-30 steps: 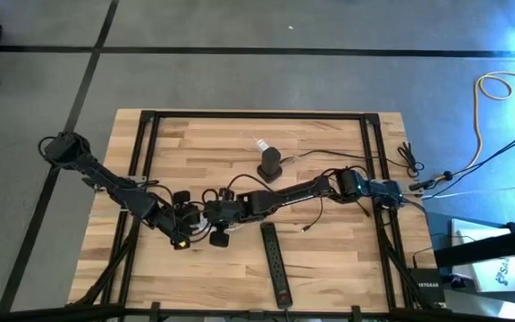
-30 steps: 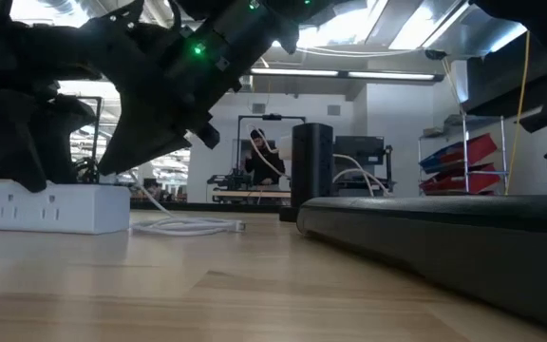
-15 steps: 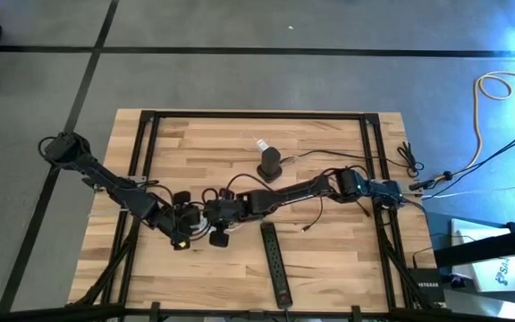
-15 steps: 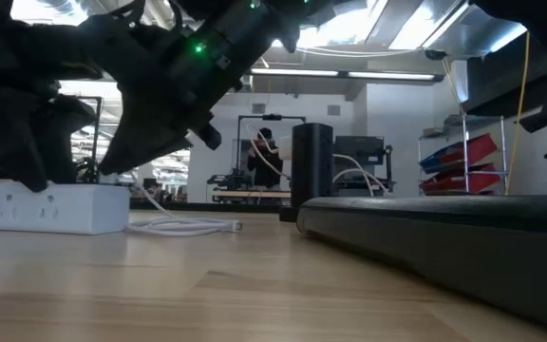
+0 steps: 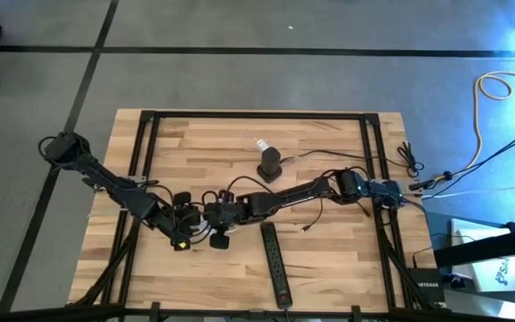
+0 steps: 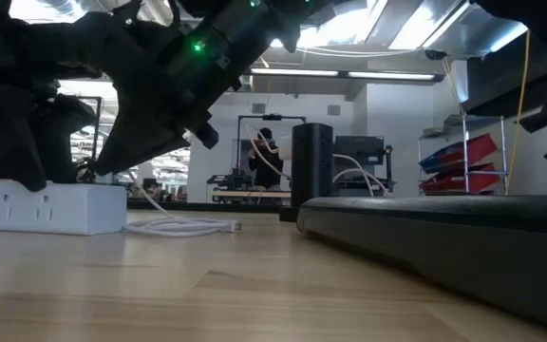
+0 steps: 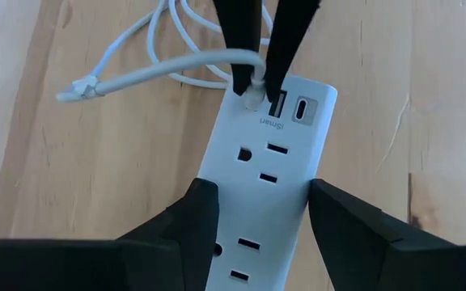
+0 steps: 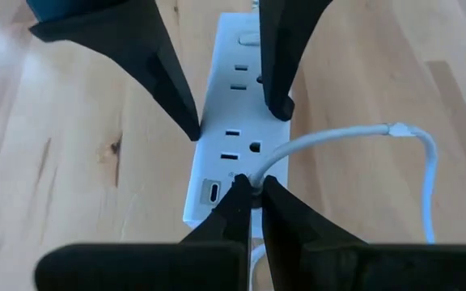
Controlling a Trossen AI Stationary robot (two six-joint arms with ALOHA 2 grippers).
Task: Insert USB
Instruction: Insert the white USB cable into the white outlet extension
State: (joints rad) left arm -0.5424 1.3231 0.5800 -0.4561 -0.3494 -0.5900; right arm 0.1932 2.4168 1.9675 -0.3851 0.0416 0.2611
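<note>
while pinched, usb plug (image 7: pixel 253 95) at strip (image 7: pixel 264 194)

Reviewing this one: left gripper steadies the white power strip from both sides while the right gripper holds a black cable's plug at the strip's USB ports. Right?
Not quite: the cable is white, not black, as the left wrist view shows. The rest holds: the left gripper straddles the white power strip, and the right gripper pinches the plug at the USB ports.
</note>
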